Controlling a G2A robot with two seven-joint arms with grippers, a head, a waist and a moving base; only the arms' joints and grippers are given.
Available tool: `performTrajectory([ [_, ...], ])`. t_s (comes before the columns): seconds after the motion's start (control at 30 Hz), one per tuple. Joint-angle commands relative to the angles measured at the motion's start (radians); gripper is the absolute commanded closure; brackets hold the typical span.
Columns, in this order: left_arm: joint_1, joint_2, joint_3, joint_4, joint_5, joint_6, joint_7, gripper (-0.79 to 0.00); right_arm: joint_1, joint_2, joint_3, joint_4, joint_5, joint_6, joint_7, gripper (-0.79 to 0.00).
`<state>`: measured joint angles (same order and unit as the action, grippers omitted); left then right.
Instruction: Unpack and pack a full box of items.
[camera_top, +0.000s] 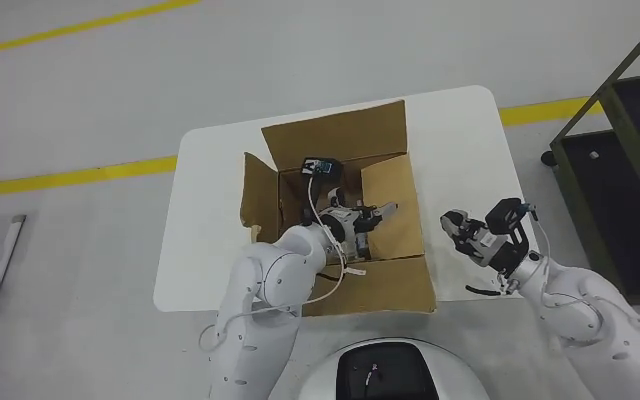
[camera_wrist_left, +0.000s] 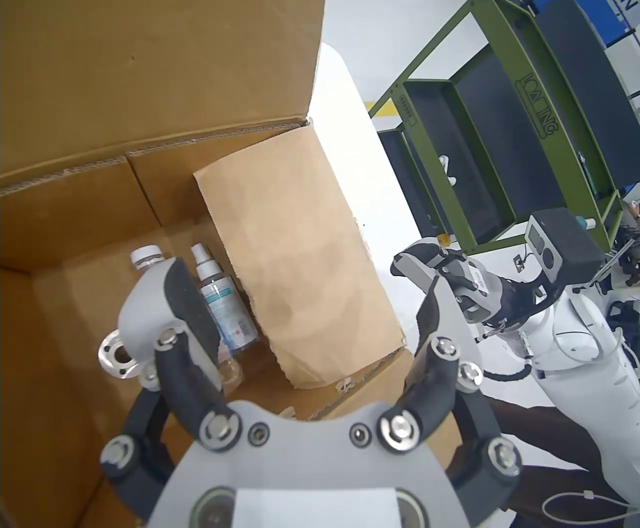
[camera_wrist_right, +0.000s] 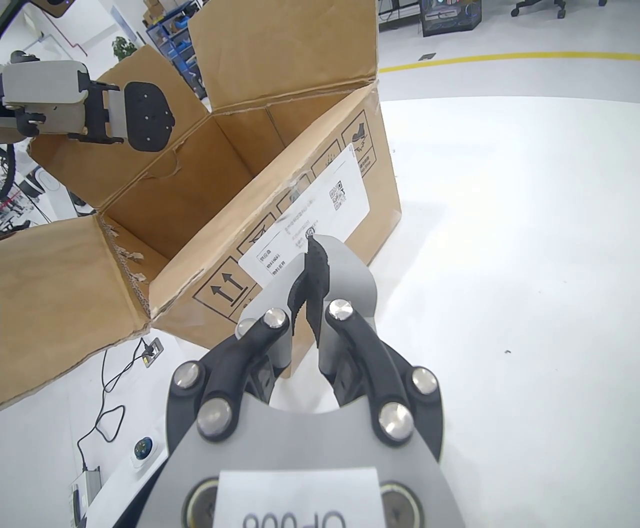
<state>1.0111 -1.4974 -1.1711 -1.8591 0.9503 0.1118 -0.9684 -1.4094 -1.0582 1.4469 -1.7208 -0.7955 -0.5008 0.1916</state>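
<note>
Cardboard box (camera_top: 340, 135) sits mid-bench, all flaps up except the right one (camera_top: 390, 200), which is folded inward over the opening. L arm reaches in from the near side. L claw (camera_top: 375, 215) hangs inside the box w/ fingers spread wide, released, nothing between them. In the L wrist view, past the L claw (camera_wrist_left: 305, 285), two items sit at the box (camera_wrist_left: 150, 75) bottom against a wall, just beside the folded-in flap (camera_wrist_left: 300, 240): a clear bottle (camera_wrist_left: 146, 256) w/ white cap, partly hidden behind one finger, and a spray bottle (camera_wrist_left: 220, 310) w/ teal label, touching or nearly so; can't tell if they stand or lie. R claw (camera_top: 455, 228) is over bare white bench (camera_top: 460, 130), just right of the box and apart from it. In its wrist view R claw (camera_wrist_right: 312, 250) is clenched, pads pressed together on nothing, pointing at the box's (camera_wrist_right: 210, 165) right outer wall w/ its white label (camera_wrist_right: 310, 220). Green cart (camera_top: 600, 150) stands on the floor off the bench's far right.
</note>
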Motion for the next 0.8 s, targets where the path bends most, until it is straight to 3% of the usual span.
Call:
performTrajectory([
  [0.0,0.011,-0.004,0.002,0.029,-0.051,0.031,0.043,-0.785,0.004,-0.001,-0.005,0.002,-0.002,-0.002,0.002,0.0],
  [0.27,-0.066,-0.013,0.063,0.231,-0.068,-0.024,0.148,-0.785,0.01,-0.002,-0.008,0.009,-0.005,-0.008,0.007,0.0],
  [0.43,-0.092,-0.02,0.084,0.322,-0.075,-0.011,0.211,-0.785,0.006,-0.003,-0.011,0.005,-0.007,-0.007,0.007,0.0],
  [0.77,-0.074,-0.024,0.05,0.349,-0.212,0.041,0.25,-0.785,0.004,-0.005,-0.028,0.006,-0.009,-0.014,0.009,0.0],
])
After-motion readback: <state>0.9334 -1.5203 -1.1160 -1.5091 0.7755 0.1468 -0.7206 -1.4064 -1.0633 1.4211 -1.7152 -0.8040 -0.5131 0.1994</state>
